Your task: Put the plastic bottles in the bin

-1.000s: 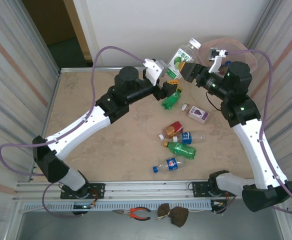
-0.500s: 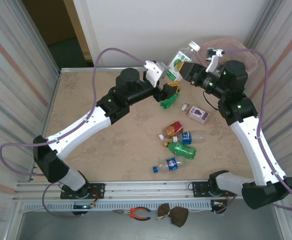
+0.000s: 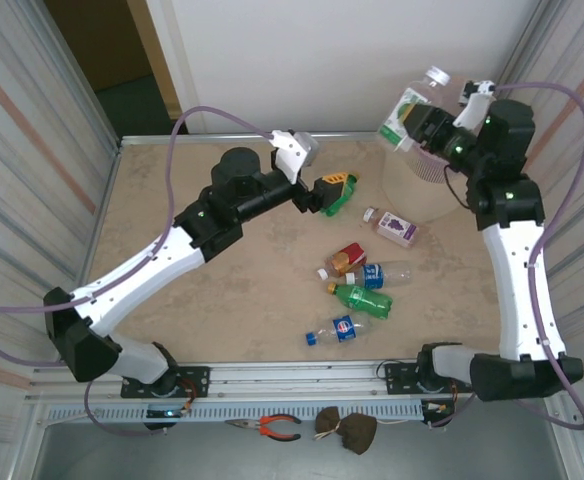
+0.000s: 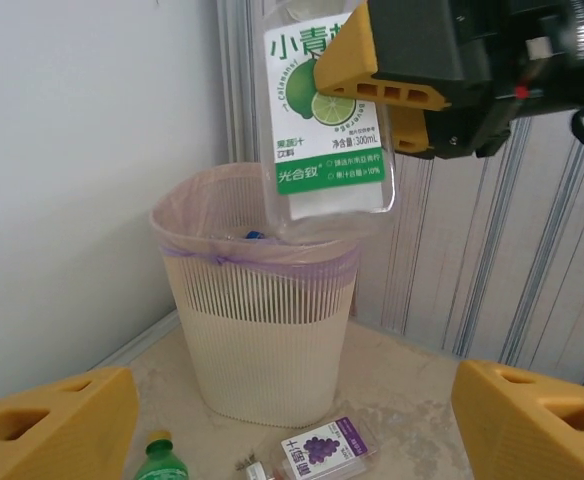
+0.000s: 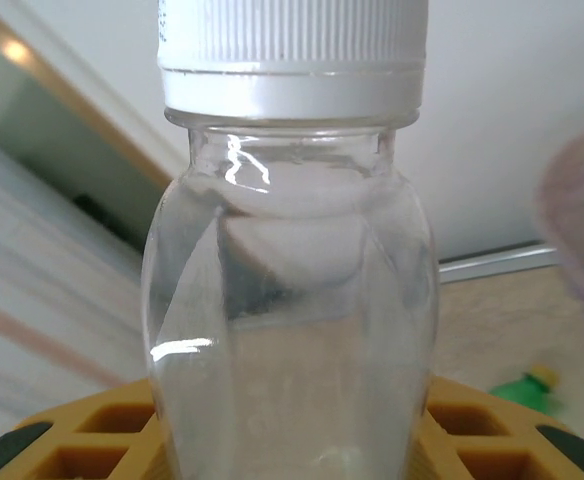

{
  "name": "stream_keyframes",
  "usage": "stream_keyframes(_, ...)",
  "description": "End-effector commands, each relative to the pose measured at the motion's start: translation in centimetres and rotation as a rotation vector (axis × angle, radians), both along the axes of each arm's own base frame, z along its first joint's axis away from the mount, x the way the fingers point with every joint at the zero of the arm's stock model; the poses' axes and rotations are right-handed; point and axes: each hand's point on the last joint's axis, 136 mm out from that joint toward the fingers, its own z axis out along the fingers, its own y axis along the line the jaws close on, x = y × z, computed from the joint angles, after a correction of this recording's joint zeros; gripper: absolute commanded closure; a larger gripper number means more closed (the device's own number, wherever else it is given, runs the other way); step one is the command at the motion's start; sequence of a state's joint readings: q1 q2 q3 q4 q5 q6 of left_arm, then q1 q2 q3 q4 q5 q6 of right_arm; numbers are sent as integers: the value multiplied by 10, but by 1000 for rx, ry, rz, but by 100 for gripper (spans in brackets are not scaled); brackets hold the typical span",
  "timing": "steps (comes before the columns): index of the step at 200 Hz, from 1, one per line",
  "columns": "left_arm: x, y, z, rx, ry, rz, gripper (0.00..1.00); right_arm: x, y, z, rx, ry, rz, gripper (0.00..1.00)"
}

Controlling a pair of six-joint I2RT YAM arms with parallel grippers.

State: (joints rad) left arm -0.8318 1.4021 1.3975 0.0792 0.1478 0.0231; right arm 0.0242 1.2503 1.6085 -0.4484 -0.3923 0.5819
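My right gripper (image 3: 419, 122) is shut on a clear plastic bottle (image 3: 408, 108) with a white cap and a green lime label, and holds it over the bin (image 3: 424, 195) at the far right corner. The left wrist view shows that bottle (image 4: 327, 110) hanging just above the beige bin (image 4: 262, 330) with its pink liner. In the right wrist view the bottle (image 5: 292, 300) stands between my yellow fingers (image 5: 82, 440). My left gripper (image 3: 332, 190) is open over a green bottle (image 3: 336, 205), with nothing between its fingers (image 4: 52, 430).
A purple-label bottle (image 3: 397, 228) lies in front of the bin. Several more bottles lie mid-table: red-label (image 3: 347, 258), blue-label (image 3: 382, 273), green (image 3: 362, 298) and a blue-capped one (image 3: 340, 330). Corrugated walls stand on both sides. Pliers (image 3: 272, 428) rest in front of the rail.
My right gripper has carried the lime-label bottle to the right, over the bin. My left gripper has let go of it, opened wider and drawn back left.
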Motion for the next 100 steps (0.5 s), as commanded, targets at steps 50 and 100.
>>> stream_keyframes(50, -10, 20, -28, 46, 82, 45, 18, 58, -91, -42, -155, 255, -200, 58)
stream_keyframes(100, -15, 31, -43, 45, 127, 71, 19, 98, -121, -81, -228, 411, -222, 58)
